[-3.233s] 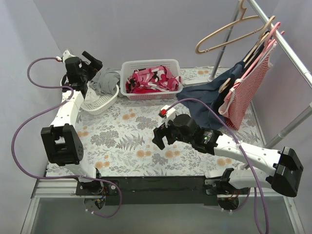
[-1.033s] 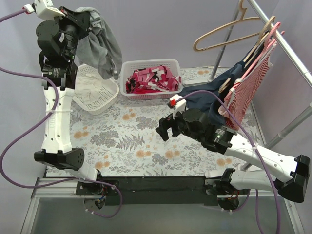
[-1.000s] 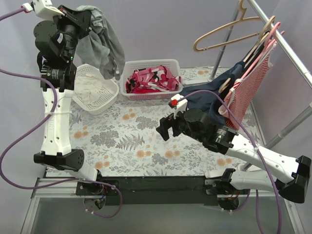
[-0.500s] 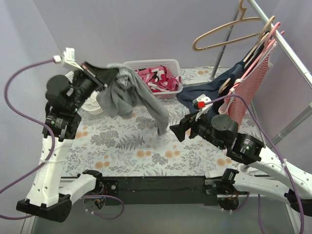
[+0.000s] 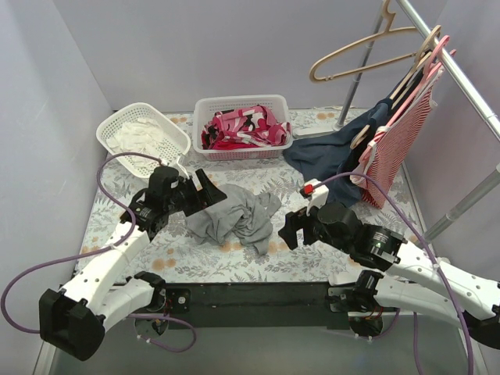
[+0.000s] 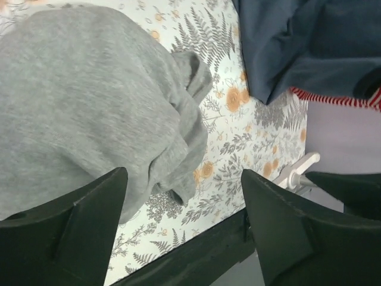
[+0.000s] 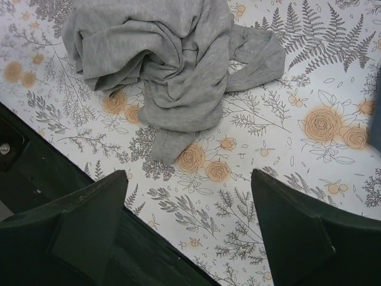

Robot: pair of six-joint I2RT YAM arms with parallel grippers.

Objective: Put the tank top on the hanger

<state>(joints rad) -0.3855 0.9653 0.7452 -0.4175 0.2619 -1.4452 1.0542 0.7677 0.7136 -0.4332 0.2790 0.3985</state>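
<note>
The tank top (image 5: 234, 217) lies in a crumpled heap on the table (image 5: 226, 254), near the middle and a little toward the 6 o'clock edge. The left gripper (image 5: 205, 190) hovers at the heap's 9 o'clock side, its fingers spread wide and holding nothing. In the left wrist view the grey cloth fills the space ahead of them, but whether a finger touches it cannot be told. The right gripper (image 5: 289, 228) hovers near the heap's 3 o'clock side, apart from it, its fingers also spread wide and empty. Its wrist view shows the heap ahead at 12 o'clock and flowered table cover between the fingers. The hanger (image 5: 355, 58) hangs bare, high at 1 o'clock by the rail (image 5: 467, 82), well apart from the tank top. Further along the rail hang a pink hanger (image 5: 434, 56), a striped top (image 5: 398, 148) and a navy garment (image 5: 328, 156) whose lower part rests on the table. At 12 o'clock stands a basket (image 5: 238, 99) of red and white cloth, and at 10 o'clock a second basket (image 5: 167, 123) holds white cloth
</note>
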